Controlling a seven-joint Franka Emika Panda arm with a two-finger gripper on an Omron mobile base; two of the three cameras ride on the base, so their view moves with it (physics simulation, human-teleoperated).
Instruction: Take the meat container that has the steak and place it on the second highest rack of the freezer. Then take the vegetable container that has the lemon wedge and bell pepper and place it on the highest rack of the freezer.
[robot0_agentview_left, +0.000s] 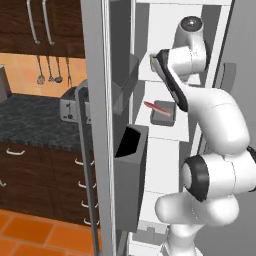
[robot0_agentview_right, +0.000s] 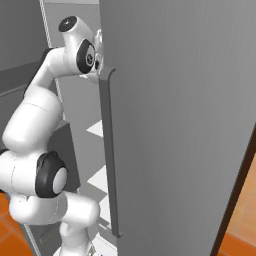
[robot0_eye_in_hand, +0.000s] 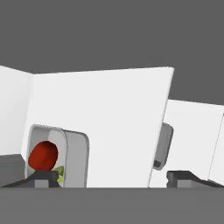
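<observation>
The freezer (robot0_agentview_left: 107, 125) stands open. The steak (robot0_agentview_left: 152, 106), a thin red slab, juts out of its grey meat container (robot0_agentview_left: 165, 116) on the second highest rack (robot0_agentview_left: 172, 131). My arm reaches in above it, with my gripper (robot0_agentview_left: 154, 62) at the highest rack (robot0_agentview_left: 145, 75). In the hand view the grey vegetable container (robot0_eye_in_hand: 75, 157) lies on the white shelf, holding the red bell pepper (robot0_eye_in_hand: 43, 155) and a sliver of the lemon wedge (robot0_eye_in_hand: 60, 173). My gripper (robot0_eye_in_hand: 113, 178) is open, fingertips far apart, the left fingertip (robot0_eye_in_hand: 41, 176) just in front of the container.
Dark grey door bins (robot0_agentview_left: 131, 165) hang on the open door left of my arm. The freezer's grey outer door (robot0_agentview_right: 175, 125) and long handle (robot0_agentview_right: 107, 150) stand close on the right. A toaster (robot0_agentview_left: 70, 105) sits on the dark counter (robot0_agentview_left: 30, 125).
</observation>
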